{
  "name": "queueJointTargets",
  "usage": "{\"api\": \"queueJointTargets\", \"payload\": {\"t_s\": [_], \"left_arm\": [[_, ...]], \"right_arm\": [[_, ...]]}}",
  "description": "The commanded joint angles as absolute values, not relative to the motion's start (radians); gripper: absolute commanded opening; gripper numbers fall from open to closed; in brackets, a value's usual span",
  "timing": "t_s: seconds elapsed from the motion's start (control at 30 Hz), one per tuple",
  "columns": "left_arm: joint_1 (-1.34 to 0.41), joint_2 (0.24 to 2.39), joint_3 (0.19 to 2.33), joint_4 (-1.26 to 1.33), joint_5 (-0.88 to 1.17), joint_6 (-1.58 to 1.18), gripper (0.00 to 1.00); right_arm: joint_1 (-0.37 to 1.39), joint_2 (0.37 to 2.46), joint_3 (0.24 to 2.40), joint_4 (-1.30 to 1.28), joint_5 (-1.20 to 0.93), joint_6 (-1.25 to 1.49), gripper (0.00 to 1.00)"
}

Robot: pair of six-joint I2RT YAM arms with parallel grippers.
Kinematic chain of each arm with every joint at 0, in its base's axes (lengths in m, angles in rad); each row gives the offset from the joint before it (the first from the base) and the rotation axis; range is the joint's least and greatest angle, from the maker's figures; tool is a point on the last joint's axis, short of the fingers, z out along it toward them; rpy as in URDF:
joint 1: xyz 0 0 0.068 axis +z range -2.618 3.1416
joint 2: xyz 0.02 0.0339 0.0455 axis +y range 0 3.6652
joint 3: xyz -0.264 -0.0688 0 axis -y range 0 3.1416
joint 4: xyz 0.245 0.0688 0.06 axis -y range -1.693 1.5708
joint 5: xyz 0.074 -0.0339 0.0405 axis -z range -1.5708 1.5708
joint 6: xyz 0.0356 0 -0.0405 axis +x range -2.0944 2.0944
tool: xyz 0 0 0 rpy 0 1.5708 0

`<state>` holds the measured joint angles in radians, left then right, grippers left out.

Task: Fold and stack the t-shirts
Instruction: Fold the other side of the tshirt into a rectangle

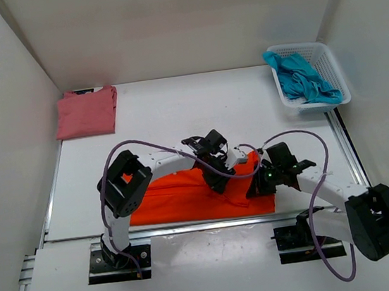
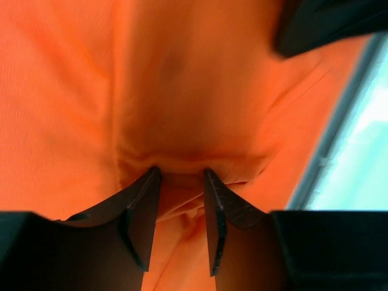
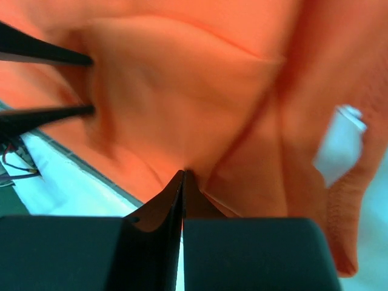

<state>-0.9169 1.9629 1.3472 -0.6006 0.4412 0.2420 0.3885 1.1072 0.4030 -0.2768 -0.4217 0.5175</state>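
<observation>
The bright orange soft cloth t-shirt (image 1: 180, 198) is lying along the white table's (image 1: 176, 112) near edge, the right tool (image 3: 183, 176) clenching a pinch of it, probably to anchor the fold, while the left tool (image 2: 179, 174) is standing parted, released, against a bunched ridge.

basket (image 1: 334, 66): white lattice, far-R corner; table (image 1: 176, 112): white

Plain white walls (image 1: 179, 19) box in the white table (image 1: 176, 112) on three sides — soft, even light, metal rails (image 1: 50, 198) along its side edges.
</observation>
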Motion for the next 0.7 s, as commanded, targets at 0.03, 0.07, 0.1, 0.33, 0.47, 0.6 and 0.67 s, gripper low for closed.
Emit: {"api": "queueJointTargets", "payload": {"t_s": [0.03,0.07,0.1,0.33,0.47,0.6,0.67], "left_arm": [[-0.91,1.95,1.301,-0.615,0.353,0.282,0.44],[-0.911,1.945,1.296,-0.633,0.35,0.29,0.42],[-0.91,1.945,1.283,-0.64,0.356,0.296,0.43],[-0.9,1.892,1.295,-0.655,0.399,0.31,0.48],[-0.896,1.853,1.365,-0.647,0.4,0.285,0.67],[-0.849,1.813,1.423,-0.66,0.384,0.267,0.98],[-0.803,1.796,1.442,-0.652,0.323,0.264,0.99]], "right_arm": [[0.365,1.143,0.376,-0.284,-0.385,0.569,0.0],[0.35,1.135,0.373,-0.302,-0.364,0.584,0.0],[0.332,1.135,0.371,-0.31,-0.353,0.578,0.0],[0.276,1.039,0.38,-0.34,-0.362,0.546,0.0],[0.238,0.97,0.423,-0.367,-0.344,0.529,0.04],[0.169,0.992,0.475,-0.336,-0.351,0.5,0.28],[0.16,1.035,0.503,-0.31,-0.357,0.494,0.38]]}}
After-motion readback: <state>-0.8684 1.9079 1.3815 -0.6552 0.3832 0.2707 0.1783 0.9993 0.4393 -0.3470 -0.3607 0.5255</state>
